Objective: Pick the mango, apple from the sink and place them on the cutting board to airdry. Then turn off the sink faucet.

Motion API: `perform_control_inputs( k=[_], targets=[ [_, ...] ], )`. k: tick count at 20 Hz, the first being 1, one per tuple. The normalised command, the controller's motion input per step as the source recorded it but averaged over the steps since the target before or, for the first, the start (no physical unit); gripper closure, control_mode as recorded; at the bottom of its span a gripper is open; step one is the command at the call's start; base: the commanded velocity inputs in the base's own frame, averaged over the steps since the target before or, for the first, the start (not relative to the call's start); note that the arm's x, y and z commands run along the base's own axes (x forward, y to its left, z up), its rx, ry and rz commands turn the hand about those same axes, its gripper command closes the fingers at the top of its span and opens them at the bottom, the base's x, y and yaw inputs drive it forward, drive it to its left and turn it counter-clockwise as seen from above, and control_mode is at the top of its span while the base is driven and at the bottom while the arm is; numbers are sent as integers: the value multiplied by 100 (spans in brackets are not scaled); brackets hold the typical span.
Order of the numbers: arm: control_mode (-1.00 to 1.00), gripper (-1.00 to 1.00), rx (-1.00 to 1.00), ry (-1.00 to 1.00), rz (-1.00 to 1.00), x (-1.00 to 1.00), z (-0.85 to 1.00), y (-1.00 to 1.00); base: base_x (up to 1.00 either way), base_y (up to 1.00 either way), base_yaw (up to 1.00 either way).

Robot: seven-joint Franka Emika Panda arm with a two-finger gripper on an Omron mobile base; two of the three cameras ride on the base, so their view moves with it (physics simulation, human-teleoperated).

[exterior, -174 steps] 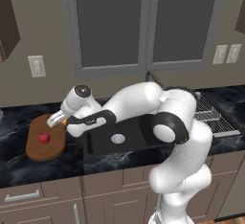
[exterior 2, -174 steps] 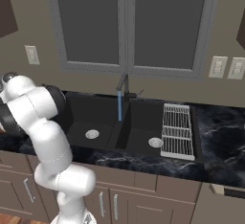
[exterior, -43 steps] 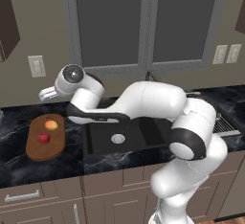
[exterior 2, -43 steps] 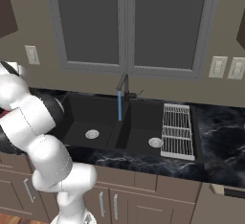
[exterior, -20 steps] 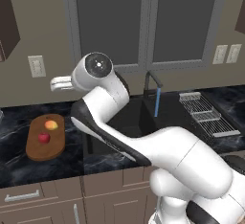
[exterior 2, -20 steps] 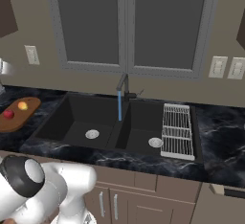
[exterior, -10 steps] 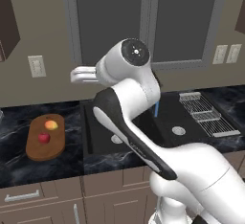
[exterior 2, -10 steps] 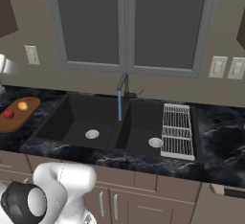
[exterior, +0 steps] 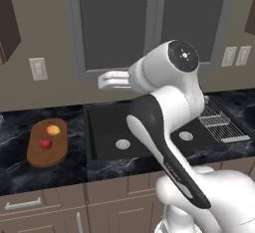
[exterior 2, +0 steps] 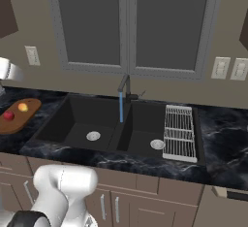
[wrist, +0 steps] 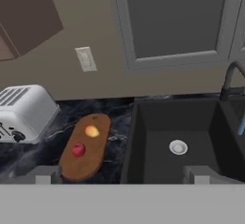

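Gripper [exterior: 102, 80] spread wide, empty, high above counter. Mango [wrist: 92, 131] and apple [wrist: 78, 149] on cutting board [wrist: 86, 163]. Sink faucet [exterior 2: 125, 86], water running, toward three o'clock from fingers.

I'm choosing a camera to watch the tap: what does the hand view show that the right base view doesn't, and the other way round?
Hand view alone: a white toaster left of the cutting board. Right base view alone: the dish rack over the sink's right side, the right basin's drain, and the faucet's full blue stream. Both: the board with mango and apple on it, the left basin, and the faucet.
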Motion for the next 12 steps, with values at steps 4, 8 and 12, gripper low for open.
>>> perform_control_inputs(
  k=[4,8,12],
  targets=[
    [-100,-100,0,0,0,-45,14,-64,0,0,0],
    [-100,-100,0,0,0,-41,10,-56,0,0,0],
    [-100,-100,0,0,0,-37,8,-51,0,0,0]
  ],
)
